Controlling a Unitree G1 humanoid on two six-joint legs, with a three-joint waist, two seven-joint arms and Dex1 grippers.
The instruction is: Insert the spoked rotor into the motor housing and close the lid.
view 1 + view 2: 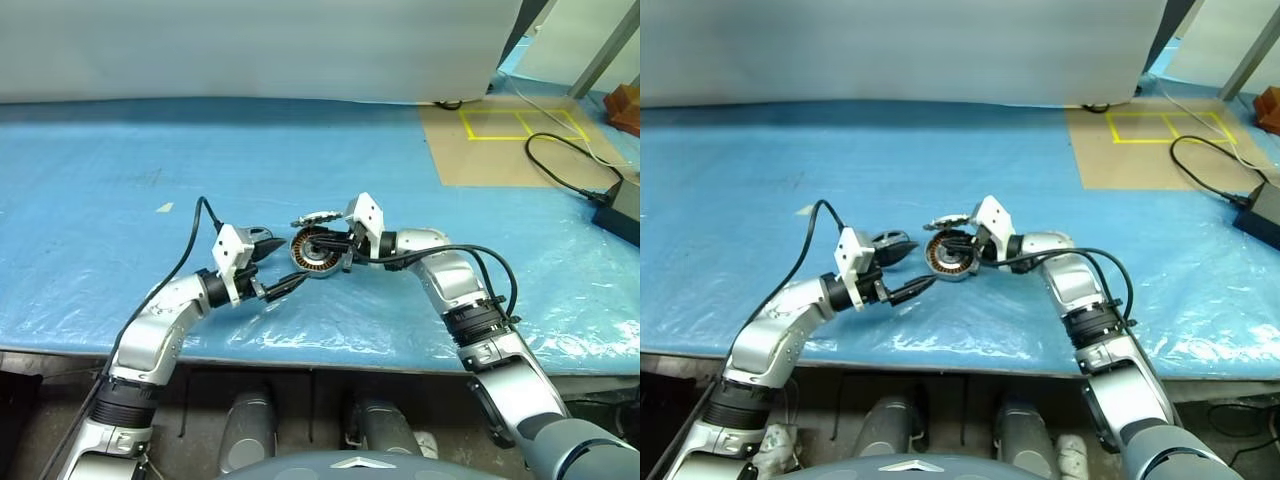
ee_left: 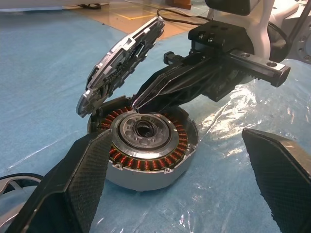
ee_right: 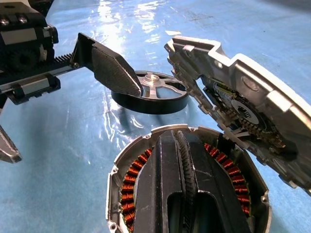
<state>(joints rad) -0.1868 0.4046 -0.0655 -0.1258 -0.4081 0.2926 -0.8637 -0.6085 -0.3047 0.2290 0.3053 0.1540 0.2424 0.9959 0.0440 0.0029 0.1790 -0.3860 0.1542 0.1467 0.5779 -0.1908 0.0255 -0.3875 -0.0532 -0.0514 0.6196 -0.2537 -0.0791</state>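
The motor housing (image 2: pixel 146 145), a silver ring with copper windings, lies on the blue sheet between both grippers. The lid (image 2: pixel 121 58), a jagged-edged silver plate with parts on its underside, stands tilted up from the housing's far rim. My right gripper (image 2: pixel 138 103) is shut, reaching over the windings under the raised lid; I cannot tell whether it touches the lid. The spoked rotor (image 3: pixel 150 92), a dark-rimmed wheel with silver spokes, lies flat on the sheet beside the housing, near one finger of my left gripper (image 1: pixel 292 262). That gripper is open, level with the housing, holding nothing.
The blue plastic-covered table (image 1: pixel 120 180) has its front edge (image 1: pixel 300 362) just below the arms. At the back right are a brown mat with yellow tape (image 1: pixel 500 130), a black cable (image 1: pixel 560 160) and a black box (image 1: pixel 622 212).
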